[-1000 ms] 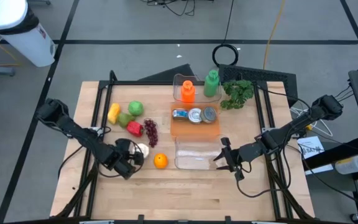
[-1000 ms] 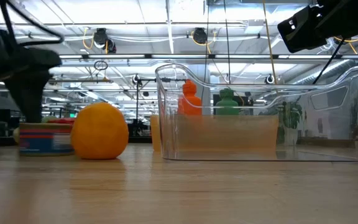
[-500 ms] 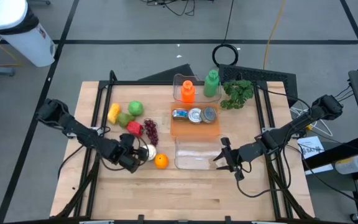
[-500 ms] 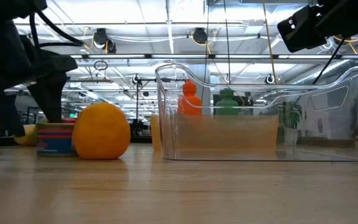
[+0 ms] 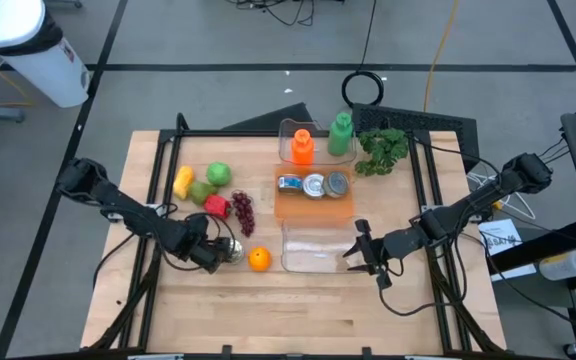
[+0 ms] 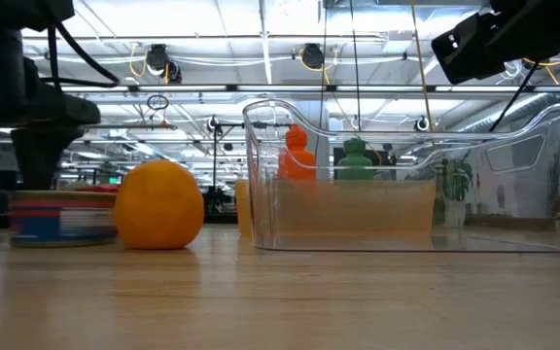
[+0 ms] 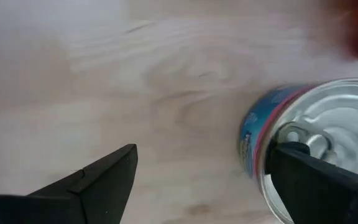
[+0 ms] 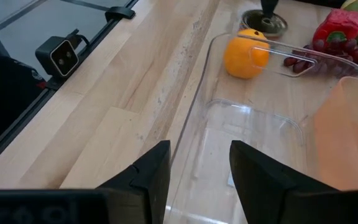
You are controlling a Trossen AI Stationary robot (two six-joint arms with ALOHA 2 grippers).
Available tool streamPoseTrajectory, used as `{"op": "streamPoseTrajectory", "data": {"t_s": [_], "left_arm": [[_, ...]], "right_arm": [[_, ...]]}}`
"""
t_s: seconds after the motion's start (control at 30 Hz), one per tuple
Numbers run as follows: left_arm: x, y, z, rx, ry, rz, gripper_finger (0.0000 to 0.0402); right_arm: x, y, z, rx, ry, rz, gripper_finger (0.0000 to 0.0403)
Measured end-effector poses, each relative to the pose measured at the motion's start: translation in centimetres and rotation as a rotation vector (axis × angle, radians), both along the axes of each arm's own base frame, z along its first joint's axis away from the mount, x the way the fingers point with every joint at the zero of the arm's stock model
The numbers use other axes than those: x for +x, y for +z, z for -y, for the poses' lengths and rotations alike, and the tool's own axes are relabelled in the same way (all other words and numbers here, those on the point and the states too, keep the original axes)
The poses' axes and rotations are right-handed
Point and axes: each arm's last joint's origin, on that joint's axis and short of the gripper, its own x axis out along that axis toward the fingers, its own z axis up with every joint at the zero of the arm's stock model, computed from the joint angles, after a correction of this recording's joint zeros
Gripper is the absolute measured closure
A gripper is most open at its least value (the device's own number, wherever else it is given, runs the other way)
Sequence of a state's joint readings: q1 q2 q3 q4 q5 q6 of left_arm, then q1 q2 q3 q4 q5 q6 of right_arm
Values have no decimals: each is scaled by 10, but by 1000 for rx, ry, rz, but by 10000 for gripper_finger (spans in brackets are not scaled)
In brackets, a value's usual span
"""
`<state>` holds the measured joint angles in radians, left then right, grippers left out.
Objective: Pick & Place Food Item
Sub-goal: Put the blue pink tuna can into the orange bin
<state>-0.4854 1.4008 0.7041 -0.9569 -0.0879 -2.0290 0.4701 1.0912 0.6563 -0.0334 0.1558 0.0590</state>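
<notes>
A tin can [image 5: 234, 251] with a blue and red label stands upright on the wood, just left of an orange [image 5: 258, 259]. The can [image 6: 61, 216] and the orange [image 6: 158, 206] also show in the low view. My left gripper [image 5: 220, 254] is open at the can. In the left wrist view [image 7: 204, 155] one finger is over the can's lid [image 7: 316, 124] and the other over bare wood. A clear empty tub [image 5: 316, 246] sits right of the orange. My right gripper [image 5: 356, 250] hangs open at the tub's right end [image 8: 197, 168]. My left gripper comes at the can from above and from the table's left. One finger [image 7: 309, 174] lies over the lid by its pull tab [image 7: 316, 144], and the other finger [image 7: 104, 177] is off the can. Whether the finger touches the lid, I cannot tell. The can stands on the table.
Left of centre lie a yellow pepper [image 5: 182, 181], green apple [image 5: 218, 174], red pepper [image 5: 215, 206] and grapes [image 5: 242, 211]. An orange tray [image 5: 313, 203] holds three cans. Behind it stand an orange bottle [image 5: 302, 146], a green bottle [image 5: 341, 134] and leafy greens [image 5: 382, 150]. Bare wood spans the near side.
My left gripper has turned and shifted a little by the can, staying open. The can has shifted slightly on the wood, first toward the orange and then back.
</notes>
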Motion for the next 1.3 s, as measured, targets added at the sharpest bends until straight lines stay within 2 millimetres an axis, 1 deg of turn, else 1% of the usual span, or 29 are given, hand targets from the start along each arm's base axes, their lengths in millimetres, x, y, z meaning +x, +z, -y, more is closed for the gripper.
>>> {"op": "streamPoseTrajectory", "data": {"t_s": [0.13, 0.27, 0.37, 0.57, 0.63, 0.73, 0.83, 0.93, 1.03, 1.07, 1.17, 1.3], "left_arm": [[-7, 0, 0, -24, 36, -106, 41], [-9, -7, 1, -59, 55, -178, 42], [-10, -9, 0, -19, 52, -196, 41], [-9, -11, -1, 118, -7, -127, 41], [-11, -7, 2, 135, -14, -104, 41], [-11, 9, 9, 137, -15, -29, 41], [-11, 24, 16, 172, -19, 9, 41], [-6, 41, 25, 203, -25, 91, 41], [2, 52, 31, 251, -29, 216, 41], [5, 54, 32, 268, -22, 253, 41], [20, 45, 33, 296, -25, 291, 41], [37, 24, 29, 318, -21, 215, 41]], "right_arm": [[0, -2, 1, 3, -8, 0, 252], [-1, -7, 4, -5, -14, -17, 252], [0, -6, 4, -1, -18, -9, 252], [0, -6, 4, 3, -18, -6, 252], [0, -6, 4, 3, -19, -8, 252], [0, -6, 4, 3, -19, -9, 252], [0, -6, 4, 3, -19, -8, 252], [0, -6, 4, 3, -19, -8, 252], [0, -6, 4, 3, -20, -6, 252], [0, -6, 4, 3, -21, -6, 252], [1, -5, 5, 5, -23, -1, 252], [1, -4, 4, 10, -23, 8, 252]]}}
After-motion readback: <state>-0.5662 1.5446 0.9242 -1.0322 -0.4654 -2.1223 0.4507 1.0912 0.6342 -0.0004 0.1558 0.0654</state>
